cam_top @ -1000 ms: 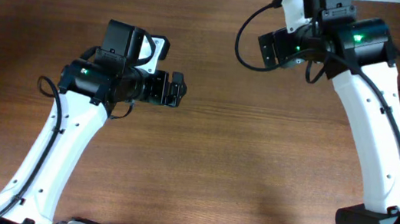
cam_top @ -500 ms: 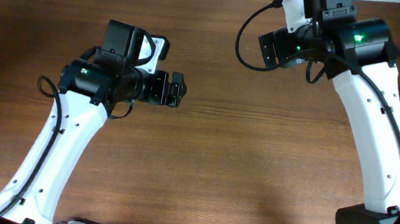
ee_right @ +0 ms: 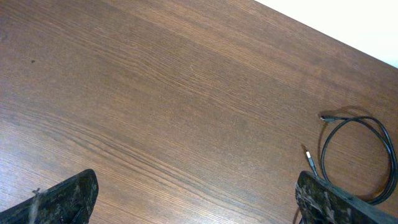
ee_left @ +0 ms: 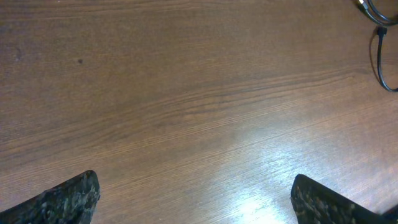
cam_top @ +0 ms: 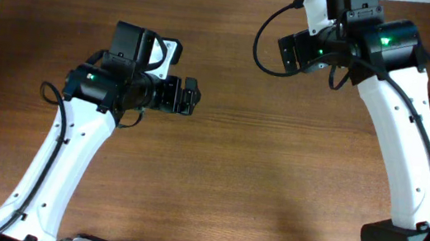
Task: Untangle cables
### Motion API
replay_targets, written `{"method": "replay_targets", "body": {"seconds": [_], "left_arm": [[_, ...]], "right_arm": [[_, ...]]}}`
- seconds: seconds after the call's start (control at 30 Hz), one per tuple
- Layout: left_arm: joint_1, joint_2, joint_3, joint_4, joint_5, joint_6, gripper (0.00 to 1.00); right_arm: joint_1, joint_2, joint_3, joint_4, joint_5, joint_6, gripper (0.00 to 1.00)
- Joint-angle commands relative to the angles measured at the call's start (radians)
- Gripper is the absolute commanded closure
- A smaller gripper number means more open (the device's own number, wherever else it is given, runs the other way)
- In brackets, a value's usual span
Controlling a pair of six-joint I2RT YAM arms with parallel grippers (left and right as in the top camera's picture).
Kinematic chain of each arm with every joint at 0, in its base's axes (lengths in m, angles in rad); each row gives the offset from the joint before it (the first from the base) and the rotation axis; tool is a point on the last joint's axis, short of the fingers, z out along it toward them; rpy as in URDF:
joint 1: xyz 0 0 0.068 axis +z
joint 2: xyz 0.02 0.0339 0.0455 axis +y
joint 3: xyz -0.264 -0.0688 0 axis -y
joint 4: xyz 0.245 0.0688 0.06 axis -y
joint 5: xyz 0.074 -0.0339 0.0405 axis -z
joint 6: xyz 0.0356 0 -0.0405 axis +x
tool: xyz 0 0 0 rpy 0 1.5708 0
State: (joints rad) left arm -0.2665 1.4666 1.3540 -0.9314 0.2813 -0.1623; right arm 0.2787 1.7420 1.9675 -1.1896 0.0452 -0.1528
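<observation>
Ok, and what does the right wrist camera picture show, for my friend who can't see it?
A thin black cable lies in a loose loop on a brown wooden table, near the picture's right edge, with small plugs at its ends. The right gripper is wide open and empty, its two dark fingers poking in at the bottom corners.

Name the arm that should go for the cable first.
Probably the right. In its wrist view the looped cable lies close beside a finger of the open right gripper. The left wrist view catches only a strand at its far corner.
</observation>
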Motion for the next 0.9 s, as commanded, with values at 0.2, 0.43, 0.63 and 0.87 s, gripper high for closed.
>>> {"method": "replay_targets", "body": {"seconds": [0.2, 0.43, 0.63, 0.87], "left_arm": [[0.0, -0.065, -0.039, 0.047, -0.169, 0.018, 0.01], [0.001, -0.375, -0.402, 0.523, -0.177, 0.089, 0.01], [0.017, -0.627, -0.807, 1.113, -0.168, 0.089, 0.01], [0.096, -0.792, -1.181, 1.672, -0.174, 0.089, 0.01]], "right_arm": [[0.003, -0.001, 0.015, 0.0, 0.016, 0.011, 0.01], [0.003, -0.001, 0.015, 0.0, 0.016, 0.011, 0.01], [0.003, -0.001, 0.015, 0.0, 0.016, 0.011, 0.01], [0.003, -0.001, 0.015, 0.0, 0.016, 0.011, 0.01]]}}
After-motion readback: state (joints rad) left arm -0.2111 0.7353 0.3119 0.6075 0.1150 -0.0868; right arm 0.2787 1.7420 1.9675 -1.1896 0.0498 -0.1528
